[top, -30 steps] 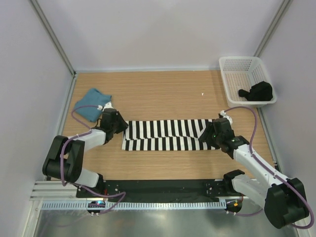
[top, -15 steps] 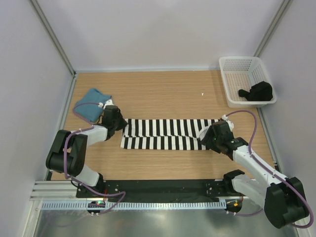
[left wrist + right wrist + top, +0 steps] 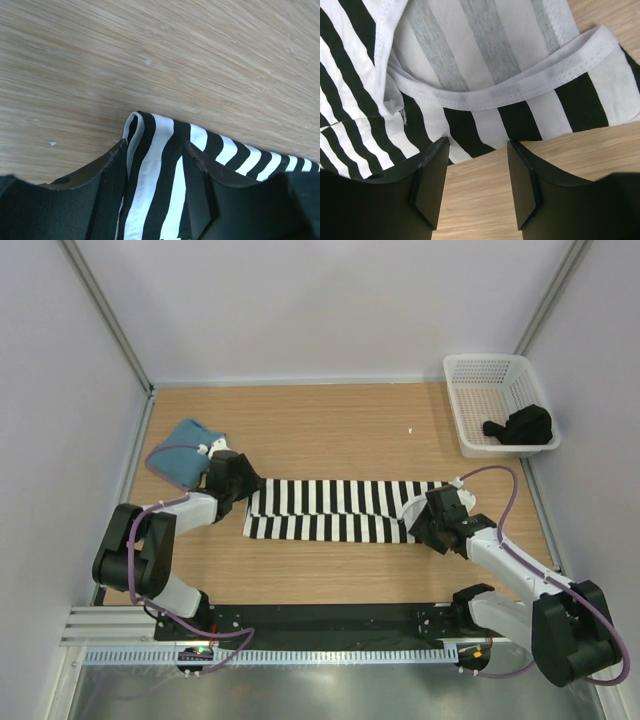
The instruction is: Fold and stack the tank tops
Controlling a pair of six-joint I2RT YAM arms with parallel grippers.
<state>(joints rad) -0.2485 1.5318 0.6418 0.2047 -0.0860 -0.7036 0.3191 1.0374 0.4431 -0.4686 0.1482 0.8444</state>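
The striped tank top (image 3: pixel 330 510) lies folded into a long band across the middle of the table (image 3: pixel 330 430), running from near the left edge toward the right edge. The teal tank top (image 3: pixel 185 455) sits folded by the table's left edge, just beyond the left gripper (image 3: pixel 246 490).

The left wrist view shows the left gripper (image 3: pixel 155 145) with its jaws parted. The folded left end of the striped top (image 3: pixel 160 165) runs between them, and neither finger presses on it.

The right gripper (image 3: pixel 416 522) is at the band's right end on its near side. Its jaws stand apart over bare wood and hold nothing (image 3: pixel 477 145). Their tips sit at the cloth's edge, where a white stitched hem (image 3: pixel 500 92) curves across the stripes.

A white basket (image 3: pixel 470 410) stands in the far right corner with a black object (image 3: pixel 522 426) in it.

Compared with a second ago, the right gripper has drawn back toward the near edge, so more of the band's right end is uncovered. The left gripper has shifted slightly toward the far edge, and the band reaches a little further left. The teal top and the basket lie as before.
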